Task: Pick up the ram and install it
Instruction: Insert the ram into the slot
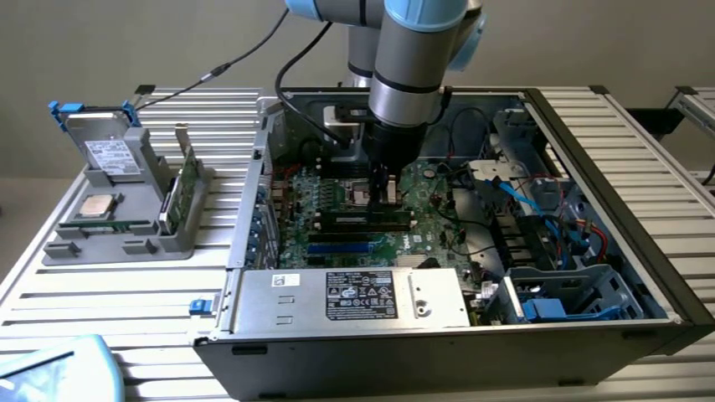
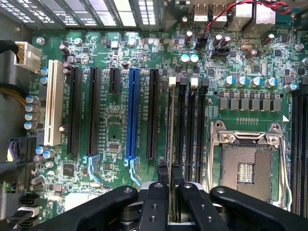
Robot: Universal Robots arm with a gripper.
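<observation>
My gripper reaches straight down into the open computer case, just over the motherboard's memory slots. In the wrist view the ram appears edge-on as a thin stick with a pale top edge. It stands upright along the memory slot row beside the long black expansion slot. The two black fingertips are shut on the ram near its middle, one on each face. Whether the stick is seated in its slot or just above it cannot be told.
An empty processor socket lies beside the memory slots. A blue expansion slot and a white one sit further along. Outside the case, a grey tray holds a silver chip, a green card and a drive. Cables crowd the exterior view's right.
</observation>
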